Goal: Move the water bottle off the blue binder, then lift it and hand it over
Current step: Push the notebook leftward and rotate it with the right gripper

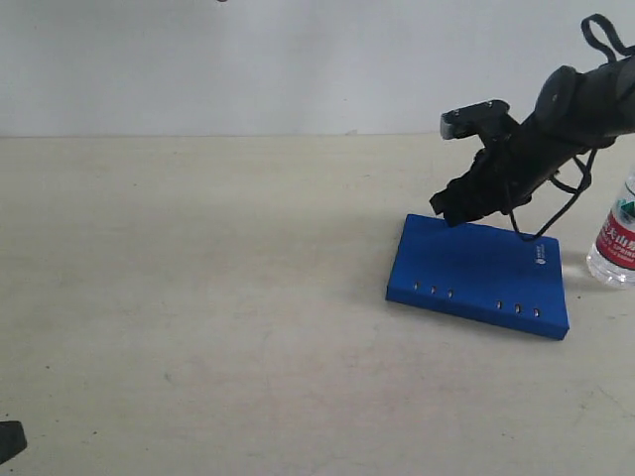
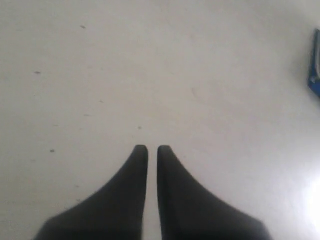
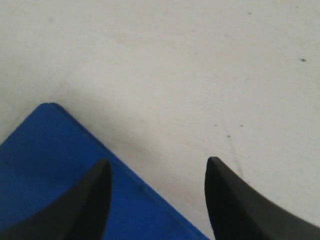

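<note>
exterior view: the binder (image 1: 481,275) lies flat on the table (image 1: 198,297), its holed edge toward the camera. the bottle (image 1: 617,241) stands upright off the binder, just beside its right end, partly cut by the frame edge; whether it holds any water i cannot tell. the right gripper (image 1: 451,208) hangs tilted over the binder's far left corner, holding nothing.

left wrist view: the left gripper (image 2: 152,149) is over bare table, its fingers (image 2: 137,175) drawn almost together with only a thin slit between them and nothing in it. a sliver of the binder (image 2: 315,75) shows at the frame edge, well apart.

right wrist view: the right gripper (image 3: 157,167) has its fingers (image 3: 97,190) spread wide and empty, one above the binder (image 3: 45,160) corner, the other above table just beside it.
</note>
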